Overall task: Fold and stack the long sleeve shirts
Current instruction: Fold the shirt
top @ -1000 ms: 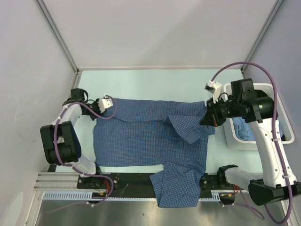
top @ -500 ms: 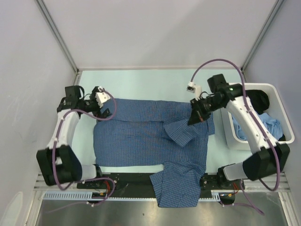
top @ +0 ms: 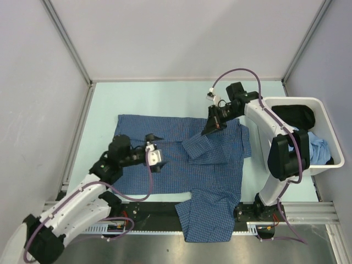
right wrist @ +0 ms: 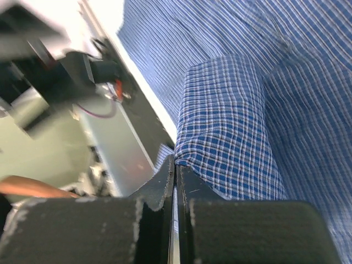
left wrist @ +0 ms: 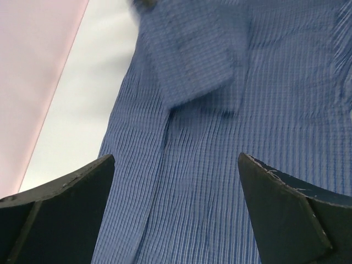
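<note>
One shirt (top: 176, 159) on one table (top: 165, 99). One bin (top: 291, 100) with two cloth pieces in it: one dark piece (top: 294, 115) and one light-blue piece (top: 320, 151) — three cloth items in all. Two arms — left arm (top: 82, 198), right arm (top: 264, 124).

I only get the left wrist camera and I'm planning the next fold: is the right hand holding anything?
Observer: Yes, the right hand is shut on a fold of the shirt, toward its far right part.
Operator: And where is my left hand?
Observer: The left hand is open above the shirt's body, left of the middle.
Operator: Anything hanging off the edge?
Observer: One sleeve drapes over the near edge of the table.
</note>
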Controlling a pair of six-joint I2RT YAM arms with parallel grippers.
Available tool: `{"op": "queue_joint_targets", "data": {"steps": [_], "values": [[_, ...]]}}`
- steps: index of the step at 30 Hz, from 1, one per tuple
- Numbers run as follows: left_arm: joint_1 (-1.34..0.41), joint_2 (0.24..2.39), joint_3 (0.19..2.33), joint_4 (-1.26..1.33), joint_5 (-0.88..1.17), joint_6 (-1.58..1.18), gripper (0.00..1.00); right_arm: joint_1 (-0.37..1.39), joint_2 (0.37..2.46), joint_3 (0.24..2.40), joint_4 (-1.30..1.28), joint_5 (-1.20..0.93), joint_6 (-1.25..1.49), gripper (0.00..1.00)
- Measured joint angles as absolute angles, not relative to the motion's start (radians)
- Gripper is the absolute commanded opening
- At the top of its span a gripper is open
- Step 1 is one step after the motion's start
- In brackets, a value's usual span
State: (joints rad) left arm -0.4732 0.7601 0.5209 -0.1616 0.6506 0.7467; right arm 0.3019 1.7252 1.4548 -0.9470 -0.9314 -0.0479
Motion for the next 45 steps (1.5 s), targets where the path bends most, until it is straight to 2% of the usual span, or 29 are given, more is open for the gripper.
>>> {"op": "queue_joint_targets", "data": {"steps": [3, 8, 16, 21, 24, 25, 27, 28, 29, 30, 31, 33, 37, 45], "values": [[-0.649, 0.834, 0.507, 0.001, 0.523, 0.669, 0.99, 0.304, 1.763, 1.481, -0.891, -0.97, 0.033, 0.0], [-0.826, 1.051, 0.538, 0.218, 0.326, 0.58, 0.99, 0.304, 1.784, 1.499, -0.831, -1.0, 0.128, 0.0], [-0.962, 1.225, 0.549, 0.517, 0.146, 0.583, 0.99, 0.278, 1.79, 1.466, -0.726, -1.081, 0.289, 0.0], [-0.982, 1.331, 0.549, 0.661, 0.055, 0.648, 0.99, 0.264, 1.789, 1.41, -0.673, -1.128, 0.363, 0.0], [-0.983, 1.366, 0.55, 0.701, 0.012, 0.676, 0.85, 0.262, 1.789, 1.377, -0.657, -1.15, 0.393, 0.0], [-0.983, 1.373, 0.552, 0.708, 0.001, 0.684, 0.75, 0.261, 1.789, 1.372, -0.654, -1.155, 0.395, 0.0], [-0.984, 1.382, 0.557, 0.711, -0.015, 0.698, 0.63, 0.257, 1.783, 1.355, -0.648, -1.164, 0.401, 0.0], [-0.984, 1.381, 0.559, 0.711, -0.017, 0.701, 0.62, 0.255, 1.779, 1.348, -0.646, -1.168, 0.405, 0.0], [-0.984, 1.38, 0.56, 0.712, -0.017, 0.705, 0.65, 0.252, 1.776, 1.34, -0.644, -1.172, 0.412, 0.0], [-0.984, 1.378, 0.56, 0.714, -0.017, 0.709, 0.77, 0.246, 1.774, 1.335, -0.641, -1.177, 0.42, 0.0], [-0.984, 1.374, 0.56, 0.712, -0.017, 0.712, 0.84, 0.237, 1.774, 1.33, -0.634, -1.181, 0.437, 0.0], [-0.986, 1.366, 0.56, 0.712, -0.015, 0.717, 0.92, 0.216, 1.774, 1.319, -0.604, -1.187, 0.484, 0.0], [-1.003, 1.367, 0.559, 0.734, -0.022, 0.716, 0.97, 0.185, 1.772, 1.272, -0.466, -1.2, 0.64, 0.0], [-1.033, 1.545, 0.598, 0.823, -0.106, 0.718, 0.97, 0.186, 1.747, 1.125, -0.273, -1.22, 0.915, 0.0]]}}
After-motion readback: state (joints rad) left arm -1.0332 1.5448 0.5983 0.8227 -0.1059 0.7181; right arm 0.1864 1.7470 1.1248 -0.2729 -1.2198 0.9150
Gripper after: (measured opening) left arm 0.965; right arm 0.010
